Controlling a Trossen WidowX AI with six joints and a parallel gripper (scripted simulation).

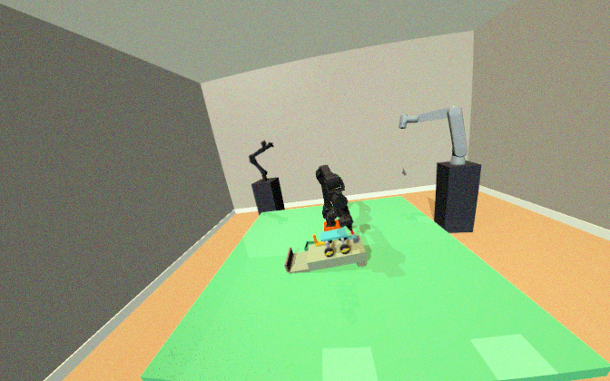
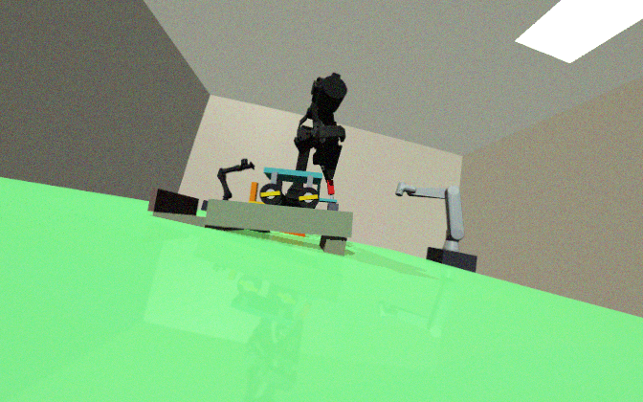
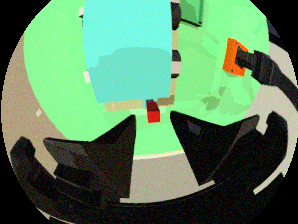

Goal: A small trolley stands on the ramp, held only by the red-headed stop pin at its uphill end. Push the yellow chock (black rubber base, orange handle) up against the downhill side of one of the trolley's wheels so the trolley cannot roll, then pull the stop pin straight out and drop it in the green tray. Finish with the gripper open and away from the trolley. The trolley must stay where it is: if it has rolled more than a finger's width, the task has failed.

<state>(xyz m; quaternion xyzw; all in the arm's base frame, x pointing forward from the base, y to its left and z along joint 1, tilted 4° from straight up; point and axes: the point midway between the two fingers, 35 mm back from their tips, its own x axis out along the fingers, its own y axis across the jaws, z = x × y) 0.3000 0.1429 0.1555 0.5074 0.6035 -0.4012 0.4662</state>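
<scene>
The back wall (image 1: pixel 336 122) (image 2: pixel 388 174) is pale, and the left wall (image 1: pixel 89 165) (image 2: pixel 64 89) is dark grey. The floor (image 1: pixel 558 246) is orange. In the exterior view, a bright white light (image 2: pixel 588 30) is on the ceiling (image 1: pixel 270 33) (image 2: pixel 364 59).

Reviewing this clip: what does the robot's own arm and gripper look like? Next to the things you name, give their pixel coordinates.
The arm (image 1: pixel 340 202) (image 2: pixel 328 95) is black, with chunky, blocky segments and rounded joints. Its gripper (image 2: pixel 330 179) (image 3: pixel 153 116) is black too, with two broad, wedge-shaped fingers tapering to narrow tips. No cables or markings can be made out.
</scene>
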